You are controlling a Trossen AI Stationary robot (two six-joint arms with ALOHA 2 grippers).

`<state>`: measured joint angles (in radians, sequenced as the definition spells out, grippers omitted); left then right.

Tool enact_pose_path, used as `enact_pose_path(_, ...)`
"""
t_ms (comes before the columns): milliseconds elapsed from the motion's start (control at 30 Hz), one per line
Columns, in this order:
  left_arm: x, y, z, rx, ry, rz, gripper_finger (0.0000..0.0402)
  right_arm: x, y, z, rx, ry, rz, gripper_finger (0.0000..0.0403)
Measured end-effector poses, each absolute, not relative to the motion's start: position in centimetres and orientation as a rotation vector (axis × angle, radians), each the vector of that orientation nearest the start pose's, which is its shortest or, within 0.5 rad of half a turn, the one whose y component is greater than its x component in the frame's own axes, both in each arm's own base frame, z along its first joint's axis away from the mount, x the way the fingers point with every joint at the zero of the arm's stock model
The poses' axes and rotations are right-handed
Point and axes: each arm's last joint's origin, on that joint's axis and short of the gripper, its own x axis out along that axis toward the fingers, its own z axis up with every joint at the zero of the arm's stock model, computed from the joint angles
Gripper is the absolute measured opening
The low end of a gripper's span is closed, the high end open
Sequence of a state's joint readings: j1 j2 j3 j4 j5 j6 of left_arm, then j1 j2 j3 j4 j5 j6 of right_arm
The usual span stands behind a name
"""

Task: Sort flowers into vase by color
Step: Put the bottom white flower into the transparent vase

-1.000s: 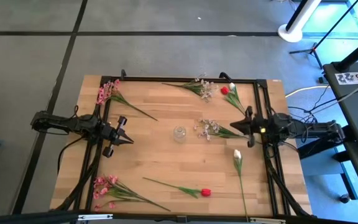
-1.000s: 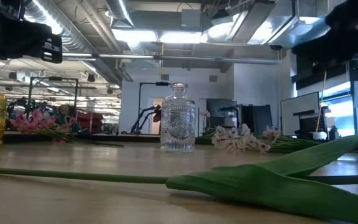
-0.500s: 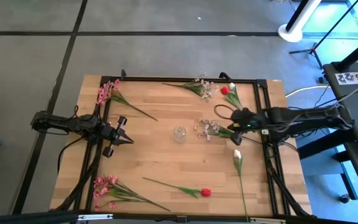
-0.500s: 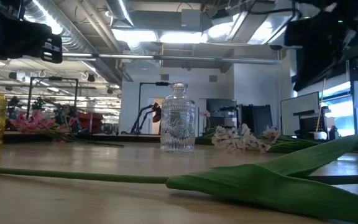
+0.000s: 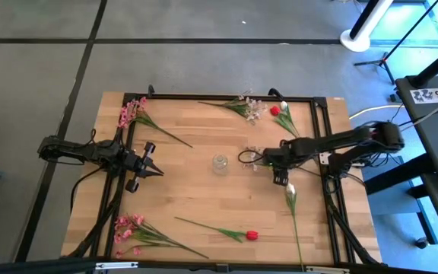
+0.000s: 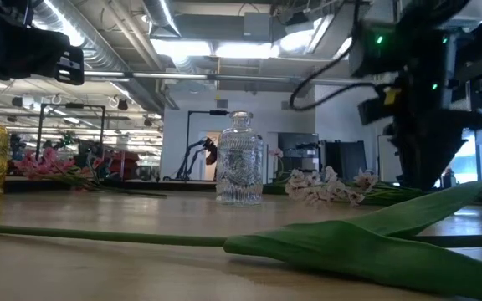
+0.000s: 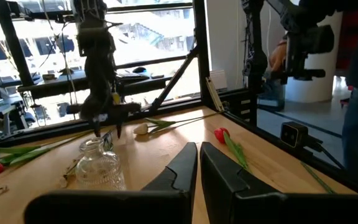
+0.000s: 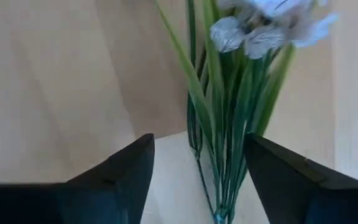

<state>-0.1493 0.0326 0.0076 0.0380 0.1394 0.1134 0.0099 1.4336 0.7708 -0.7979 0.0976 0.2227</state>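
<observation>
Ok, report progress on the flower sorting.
Done: nothing; the clear vase holds no flowers. In hand: the right gripper, open, straddles the stems of the white blossom sprig beside the vase. Left: that sprig, another white blossom sprig, the pink sprays, both red rosebuds, both white rosebuds. The left gripper waits shut.

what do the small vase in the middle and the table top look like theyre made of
The small vase looks like clear pressed glass or clear plastic: the room shows through it and its body carries a raised pattern. Which of the two cannot be told. The table top looks like pale wood in joined strips, with visible grain and a matte finish, inside a black metal-looking frame.
</observation>
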Motion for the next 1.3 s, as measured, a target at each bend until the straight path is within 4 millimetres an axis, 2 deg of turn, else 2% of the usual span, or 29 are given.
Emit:
enact_pose_path(167,9.7,-1.9,16.7,0.112,-0.030,-0.287,0.0018,23.3,-1.6,15.3,0.158,1.448,-0.250,0.0244)
enact_pose_path(367,9.7,-1.9,16.7,0.112,-0.029,-0.288,0.0018,23.7,-2.9,15.0,0.163,1.428,-0.251,0.0200)
enact_pose_path(567,9.7,-1.9,16.7,0.112,-0.030,-0.288,0.0018,23.8,-3.0,15.0,0.156,1.408,-0.262,0.0124)
enact_pose_path(767,9.7,-1.9,16.7,0.113,-0.029,-0.287,0.0018,24.6,-3.1,14.5,0.162,1.327,-0.268,0.0018)
enact_pose_path(833,9.7,-1.9,16.7,0.112,-0.029,-0.288,0.0018,24.9,-3.2,15.0,0.173,1.314,-0.274,0.0013)
enact_pose_path(933,9.7,-1.9,16.7,0.113,-0.029,-0.288,0.0018,25.9,-3.3,17.6,0.200,1.271,-0.297,0.0022)
enact_pose_path(1067,9.7,-1.9,16.7,0.113,-0.030,-0.287,0.0018,27.3,-3.5,23.5,0.188,1.142,-0.310,0.0008)
enact_pose_path(1200,9.7,-1.9,16.7,0.113,-0.030,-0.288,0.0018,28.4,-3.8,30.7,0.171,0.860,-0.348,0.0014)
enact_pose_path(1300,9.7,-1.9,16.7,0.112,-0.029,-0.288,0.0018,29.1,-3.9,34.6,0.185,0.593,-0.328,0.0012)
